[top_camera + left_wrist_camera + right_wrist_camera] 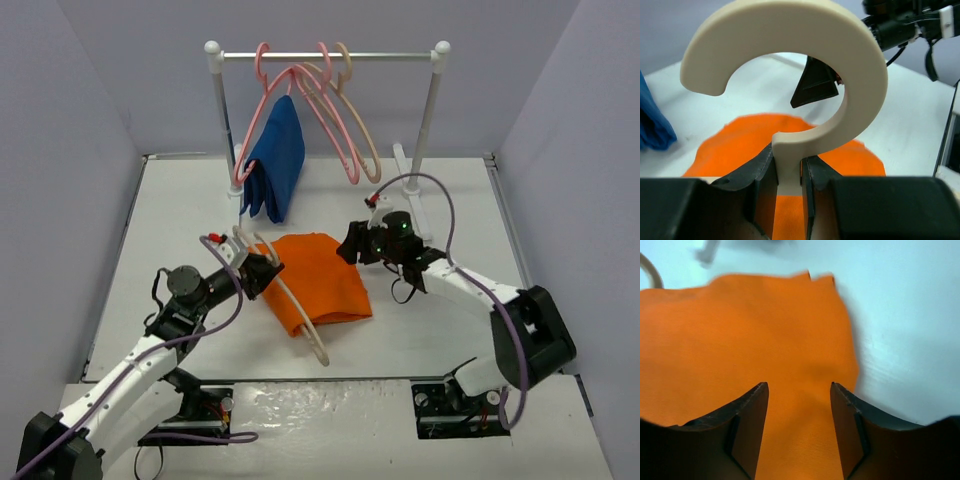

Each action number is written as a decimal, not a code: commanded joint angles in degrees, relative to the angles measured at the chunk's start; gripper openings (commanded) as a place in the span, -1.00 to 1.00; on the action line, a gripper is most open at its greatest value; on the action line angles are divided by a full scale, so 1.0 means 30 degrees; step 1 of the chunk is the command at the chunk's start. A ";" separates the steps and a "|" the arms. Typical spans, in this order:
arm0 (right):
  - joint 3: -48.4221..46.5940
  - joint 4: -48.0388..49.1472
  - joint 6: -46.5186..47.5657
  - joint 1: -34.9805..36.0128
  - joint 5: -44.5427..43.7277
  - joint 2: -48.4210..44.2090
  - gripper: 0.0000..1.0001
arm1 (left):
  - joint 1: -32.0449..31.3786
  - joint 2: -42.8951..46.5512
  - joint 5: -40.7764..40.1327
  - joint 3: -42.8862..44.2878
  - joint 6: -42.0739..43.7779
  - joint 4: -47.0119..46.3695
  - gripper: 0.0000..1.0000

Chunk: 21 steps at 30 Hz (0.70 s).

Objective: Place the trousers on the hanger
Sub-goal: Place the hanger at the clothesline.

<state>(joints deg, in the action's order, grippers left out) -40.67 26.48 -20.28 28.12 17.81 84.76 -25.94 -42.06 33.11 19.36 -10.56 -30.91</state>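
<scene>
Where the top camera looks down, centre of frame: one pair of orange trousers (325,275), folded, and one cream hanger (313,340) held up slantwise along the cloth's lower left edge; whether it passes inside the fold I cannot tell. My left jaws sit at the cloth's left edge, my right jaws at its upper right corner. Upper middle: one rail (390,56), three other hangers (326,125) on it as far as I can count, one dark blue garment (278,160) on the leftmost.

Left wrist camera: one hook (790,25), filling the upper frame; my left jaws pinch the hanger's neck just below it, orange cloth behind.

Right wrist camera: my right jaws stand spread above the trousers, holding nothing; cloth left and centre, bare table right.

Judged for the step: hold the neck pinch firm, bring the right jaws to the hanger, and take it over from the left.
</scene>
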 commanded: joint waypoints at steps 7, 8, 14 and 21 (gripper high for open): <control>-0.6980 -0.9047 0.3330 0.1073 -0.0918 -0.7531 0.22 | -0.0519 -0.4767 -0.0006 1.2542 0.0222 0.1819 -1.00; -0.7342 -0.9552 0.3381 0.1142 -0.0936 -0.7940 0.24 | -0.0613 -0.5186 -0.0210 1.3363 0.0375 0.2255 -1.00; -1.0286 -1.2058 0.3918 0.1339 0.0584 -0.8898 0.39 | -0.1393 -0.7850 -0.1954 1.8522 0.2081 0.5035 -1.00; -1.2563 -1.3321 0.4668 0.1495 0.1514 -0.8503 0.49 | -0.3585 -1.1000 -0.4186 2.3077 0.4775 0.8401 -1.00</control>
<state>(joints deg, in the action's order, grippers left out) -73.69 -11.22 -8.93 32.18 19.49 58.04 -33.58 -74.21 24.78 78.69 -2.25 -2.07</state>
